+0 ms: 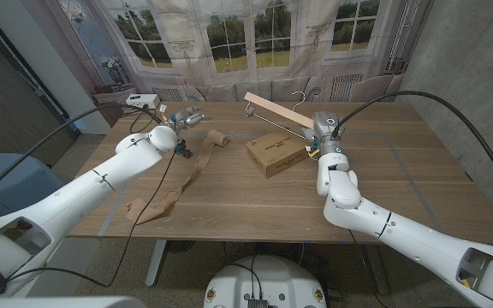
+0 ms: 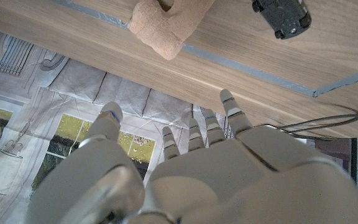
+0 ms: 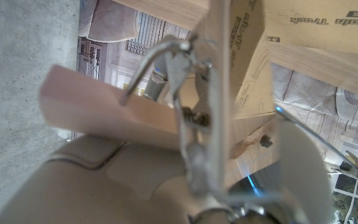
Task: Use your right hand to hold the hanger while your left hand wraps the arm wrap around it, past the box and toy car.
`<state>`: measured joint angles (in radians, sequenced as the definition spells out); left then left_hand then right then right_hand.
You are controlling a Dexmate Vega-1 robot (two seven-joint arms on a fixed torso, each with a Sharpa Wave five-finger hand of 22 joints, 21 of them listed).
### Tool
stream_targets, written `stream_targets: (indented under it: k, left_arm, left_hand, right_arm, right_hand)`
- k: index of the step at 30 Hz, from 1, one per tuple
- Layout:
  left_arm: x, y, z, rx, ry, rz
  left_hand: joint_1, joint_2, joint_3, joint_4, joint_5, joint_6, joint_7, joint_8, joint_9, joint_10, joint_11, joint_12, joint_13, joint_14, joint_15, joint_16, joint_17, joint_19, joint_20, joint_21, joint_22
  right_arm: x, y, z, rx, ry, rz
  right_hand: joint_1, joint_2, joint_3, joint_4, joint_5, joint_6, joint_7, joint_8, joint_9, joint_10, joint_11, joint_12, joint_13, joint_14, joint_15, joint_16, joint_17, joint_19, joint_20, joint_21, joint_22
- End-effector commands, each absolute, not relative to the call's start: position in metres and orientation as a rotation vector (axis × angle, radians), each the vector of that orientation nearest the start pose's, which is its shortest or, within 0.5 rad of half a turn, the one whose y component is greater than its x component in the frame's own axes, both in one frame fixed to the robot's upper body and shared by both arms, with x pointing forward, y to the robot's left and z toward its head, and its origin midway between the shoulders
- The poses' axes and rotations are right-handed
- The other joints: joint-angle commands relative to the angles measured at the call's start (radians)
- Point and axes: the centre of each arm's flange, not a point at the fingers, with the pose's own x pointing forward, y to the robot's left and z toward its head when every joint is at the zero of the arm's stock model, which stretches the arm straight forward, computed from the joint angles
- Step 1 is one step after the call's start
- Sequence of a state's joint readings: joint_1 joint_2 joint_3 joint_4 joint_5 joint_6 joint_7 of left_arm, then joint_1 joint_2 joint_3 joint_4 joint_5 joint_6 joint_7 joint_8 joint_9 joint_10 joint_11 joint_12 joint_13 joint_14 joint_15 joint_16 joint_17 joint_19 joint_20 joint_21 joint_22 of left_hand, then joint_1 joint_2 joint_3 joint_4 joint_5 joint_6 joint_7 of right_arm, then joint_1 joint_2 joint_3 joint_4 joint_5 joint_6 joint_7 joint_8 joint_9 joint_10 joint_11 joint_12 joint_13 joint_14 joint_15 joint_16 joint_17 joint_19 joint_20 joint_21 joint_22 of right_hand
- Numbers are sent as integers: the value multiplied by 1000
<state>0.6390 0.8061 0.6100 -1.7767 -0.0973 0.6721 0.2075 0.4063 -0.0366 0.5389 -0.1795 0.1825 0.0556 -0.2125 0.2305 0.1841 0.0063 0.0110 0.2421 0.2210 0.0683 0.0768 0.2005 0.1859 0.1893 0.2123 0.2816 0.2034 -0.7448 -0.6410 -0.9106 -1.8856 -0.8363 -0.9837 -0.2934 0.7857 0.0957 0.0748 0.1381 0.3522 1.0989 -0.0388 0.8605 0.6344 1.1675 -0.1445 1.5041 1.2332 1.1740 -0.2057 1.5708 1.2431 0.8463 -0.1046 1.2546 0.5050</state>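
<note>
Currently the wooden hanger point(image 1: 274, 109) is lifted off the wooden table point(image 1: 400, 188) at its far middle, its long bar running from far left down toward the near right, where the right hand point(image 1: 322, 137) grips it. Its metal hook point(image 1: 299, 96) rises from the bar's far side. In the right wrist view the pale bar point(image 3: 98, 112) and a metal clip point(image 3: 188, 93) sit right against the hand's palm, with the cardboard box point(image 3: 291, 37) beyond. The right arm comes in from the near right corner and bends up at the wrist, so the hand stands above the box point(image 1: 276, 154), which lies just left of it.

The arm wrap point(image 1: 182, 175), a tan bandage, lies on the table in a long strip running from a rolled end point(image 1: 216, 137) at the far middle-left down to a loose end at the near left edge. In the left wrist view the rolled end point(image 2: 163, 25) rests on the wood, with the dark toy car point(image 2: 283, 15) near it but apart.

The left hand point(image 1: 187, 117) hovers at the far left, just left of the rolled end, fingers reaching toward the middle. The left wrist view shows the hand point(image 2: 185, 168) with fingers point(image 2: 232, 115) spread and extended, holding nothing and not touching the wrap. The left arm stretches diagonally from the near left corner.
</note>
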Motion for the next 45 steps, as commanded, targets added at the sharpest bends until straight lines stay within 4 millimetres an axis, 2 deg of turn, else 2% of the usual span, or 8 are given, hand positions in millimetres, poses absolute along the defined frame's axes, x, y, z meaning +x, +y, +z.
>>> stream_targets:
  k: [1, 3, 8, 11, 15, 27, 34, 45]
  left_arm:
    - [645, 270, 75, 1078, -153, 137]
    - [648, 266, 76, 1100, -139, 120]
    - [650, 258, 78, 1139, -126, 92]
    - [651, 252, 80, 1174, -109, 89]
    - [652, 243, 82, 1240, -86, 104]
    - [653, 217, 90, 1439, -44, 214]
    - [657, 201, 93, 1552, -34, 296]
    - [668, 180, 92, 1694, 53, 304]
  left_hand:
    - [30, -50, -18, 2, 15, -22, -5, -14, 4, -15, 5, 0, 6, -27, 11, -10, 2, 21, 1, 5, -6]
    - [33, -83, -38, 8, 23, -40, -4, -26, 4, -25, 8, -3, 7, -36, 14, -11, 3, 25, 2, 0, -9]
    - [35, -96, -46, 10, 27, -47, -5, -30, 5, -28, 5, -4, 8, -37, 13, -10, 3, 24, 2, -3, -10]
    - [37, -111, -59, 14, 35, -63, -6, -37, 5, -31, 6, -5, 9, -26, 12, -5, 3, 45, -9, 2, -11]
    - [40, -119, -68, 17, 41, -67, -6, -38, 5, -27, 2, -2, 10, -8, 10, 1, 4, 56, -6, 3, -12]
    - [81, -119, -81, 17, 68, -47, -7, -28, 8, 2, -12, 11, 12, 21, -19, 6, 3, 80, -6, 1, -14]
    - [47, -103, -104, 51, 74, -9, -6, -18, 10, 24, -23, 20, 15, 36, -30, 12, 10, 81, -8, -6, -13]
    - [51, -102, -112, 51, 77, -1, -8, -18, 10, 18, -30, 16, 15, 42, -43, 11, 10, 60, -2, -19, -13]
  right_arm:
    - [563, -181, -10, -1424, -511, -606]
    - [562, -182, -10, -1422, -512, -606]
    - [562, -184, -12, -1419, -513, -601]
    - [561, -186, -13, -1416, -512, -603]
    - [560, -188, -16, -1412, -513, -599]
    - [559, -195, -24, -1404, -507, -594]
    - [558, -198, -28, -1403, -506, -594]
    - [557, -206, -32, -1391, -501, -596]
  right_hand:
    - [6, 75, 1, 5, 0, 11, 13, 11, 6, -11, -9, 12, 5, 15, -5, 5, 5, -9, -14, 17, 1]
    - [8, 75, 1, 5, -1, 13, 15, 11, 0, -12, -8, 17, 5, 15, -5, 5, 5, -11, -14, 19, -2]
    - [9, 74, 2, 6, -2, 12, 16, 15, -4, -16, -8, 28, 4, 14, -5, 5, 5, -14, -16, 27, -8]
    - [10, 74, 2, 6, -2, 11, 15, 17, -5, -18, -7, 32, 4, 14, -5, 5, 5, -15, -16, 29, -11]
    - [11, 73, 2, 6, -3, 11, 16, 18, -7, -18, -7, 37, 4, 14, -5, 5, 5, -15, -15, 35, -13]
    - [13, 74, 3, 6, -5, 9, 16, 23, -13, -19, -5, 46, 4, 14, -5, 5, 5, -17, -16, 43, -24]
    - [16, 75, 4, 6, -6, 7, 17, 26, -15, -21, -7, 50, 4, 14, -5, 5, 5, -20, -15, 49, -28]
    - [17, 75, 5, 7, -9, 6, 17, 32, -19, -22, -6, 54, 4, 15, -5, 5, 5, -23, -16, 60, -36]
